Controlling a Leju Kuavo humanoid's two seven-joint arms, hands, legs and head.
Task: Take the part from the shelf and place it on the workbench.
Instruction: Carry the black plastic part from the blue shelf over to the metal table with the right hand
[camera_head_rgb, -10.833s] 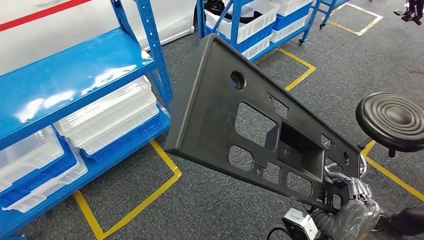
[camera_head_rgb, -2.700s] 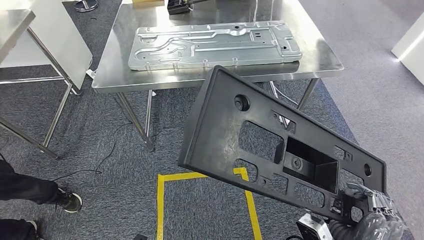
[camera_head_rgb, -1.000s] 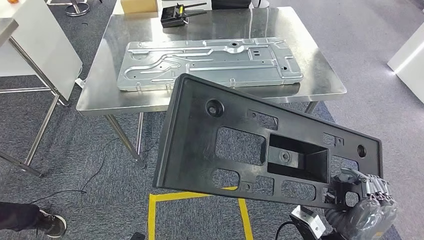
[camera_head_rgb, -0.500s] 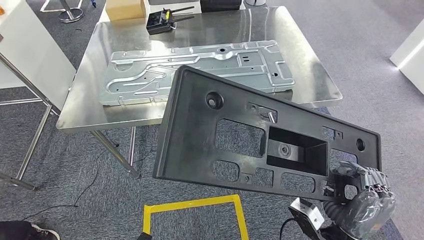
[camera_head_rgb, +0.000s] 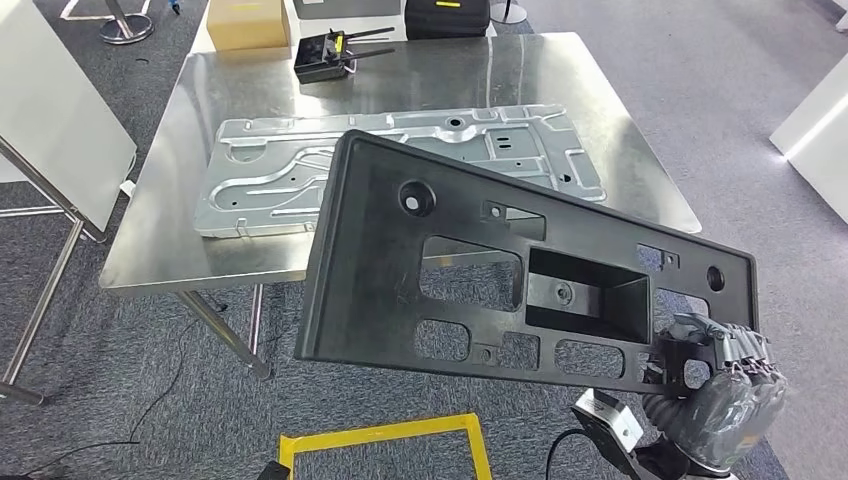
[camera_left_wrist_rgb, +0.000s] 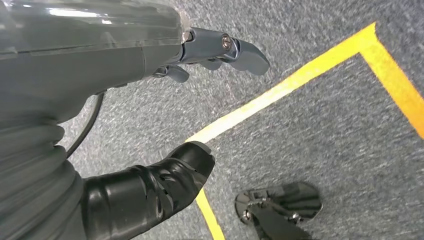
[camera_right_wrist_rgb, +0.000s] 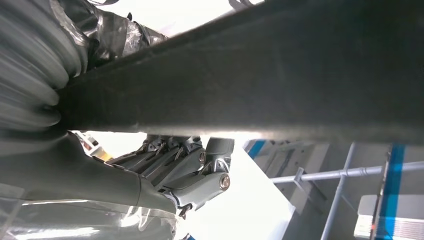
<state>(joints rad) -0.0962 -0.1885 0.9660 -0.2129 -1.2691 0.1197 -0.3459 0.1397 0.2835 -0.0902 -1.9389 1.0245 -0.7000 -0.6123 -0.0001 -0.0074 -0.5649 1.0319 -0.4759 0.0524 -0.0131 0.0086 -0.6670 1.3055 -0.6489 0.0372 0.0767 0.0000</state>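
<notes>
Part (camera_head_rgb: 400, 270) is w/ us: long black plastic panel, gripped at its near right corner by right hand (camera_head_rgb: 715, 375), far end short of workbench (camera_head_rgb: 190, 150). Looks stiff, light but levers hard; we'd want a mid-edge hold. Left hand (camera_left_wrist_rgb: 200, 105) hangs loose, holding nothing.

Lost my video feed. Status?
Right hand grips black panel by one end, in front of workbench. Left hand open, low. Metal plate occupies bench middle.
</notes>
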